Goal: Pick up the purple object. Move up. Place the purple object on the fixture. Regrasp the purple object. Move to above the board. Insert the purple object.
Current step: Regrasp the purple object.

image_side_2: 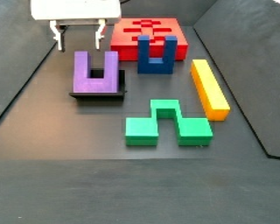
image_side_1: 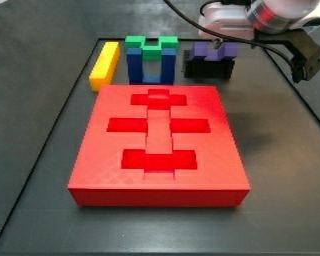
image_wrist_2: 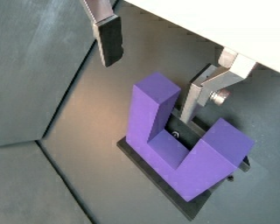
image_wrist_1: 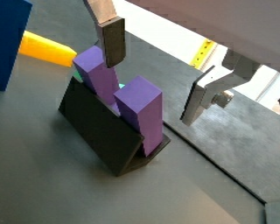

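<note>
Fingers (image_wrist_2: pixel 108 39) spread wide, nothing between them, touching nothing. Gripper (image_side_2: pixel 80 35) hovering just behind and above purple object (image_side_2: pixel 97 73), clear of it. Purple object seated on fixture (image_wrist_1: pixel 101 131), prongs up, near dark floor's (image_side_2: pixel 73 131) edge. Board (image_side_1: pixel 159 140) close by; blue block (image_side_1: pixel 152 58) beside fixture.

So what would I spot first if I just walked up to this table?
Probably the big flat red slotted board, lying in the middle of the dark table. Next, the matte purple U-shaped block, standing prongs-up on the small black fixture beside it. The end effector hangs open just above the block, not touching it.
</note>
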